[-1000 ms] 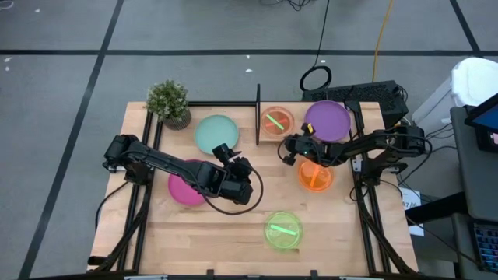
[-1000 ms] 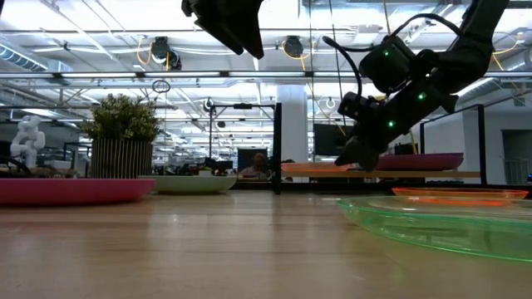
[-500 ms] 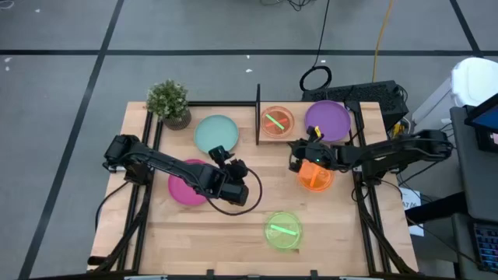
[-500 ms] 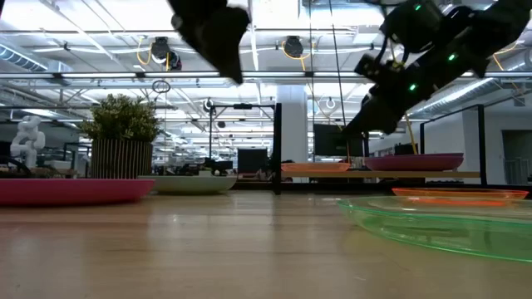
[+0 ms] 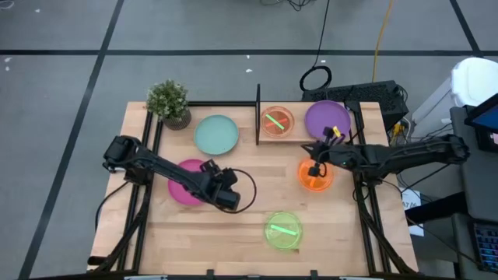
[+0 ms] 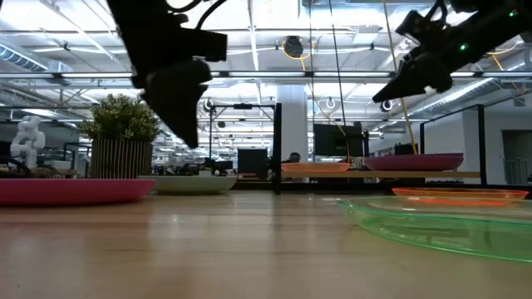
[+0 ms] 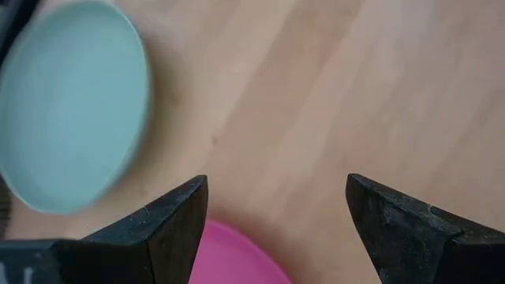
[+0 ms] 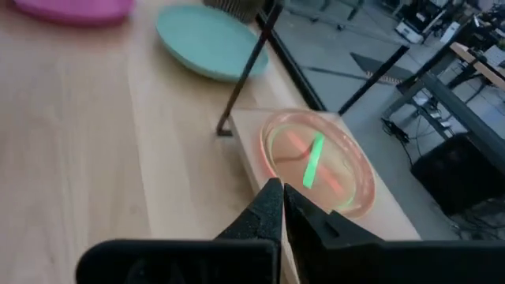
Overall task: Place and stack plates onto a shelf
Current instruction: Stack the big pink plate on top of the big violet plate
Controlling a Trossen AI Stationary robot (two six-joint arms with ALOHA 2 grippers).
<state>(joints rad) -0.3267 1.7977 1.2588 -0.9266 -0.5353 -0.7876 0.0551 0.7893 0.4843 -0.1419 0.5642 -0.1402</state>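
Viewing from above: we see the low light-wood shelf (image 5: pixel 299 137) with its thin black upright panel (image 5: pixel 257 115) at the table's far edge; a small translucent pink plate (image 5: pixel 276 121) and a large flat purple plate (image 5: pixel 327 119) lie on it side by side.
Loose plates, high view: we find the pale teal flat plate (image 5: pixel 216 134) beside the potted plant (image 5: pixel 169 102), the magenta flat plate (image 5: pixel 187 181) under the left arm, the translucent orange plate (image 5: pixel 315 174) just in front of the shelf, and the translucent green plate (image 5: pixel 282 231) near the front edge.
Left gripper (image 5: pixel 226 193), high view: we place it at the magenta plate's edge.
Right gripper (image 5: pixel 314 167), high view: we place it above the orange plate.
Low view: we see both grippers raised clear of the wooden tabletop (image 6: pixel 249 249).
Left wrist view: we see the fingers (image 7: pixel 170 221) spread wide with nothing between them, above bare wood between the teal and magenta plates.
Right wrist view: we see the fingers (image 8: pixel 272 209) pressed fully together, holding nothing, pointing toward the pink plate on the shelf.
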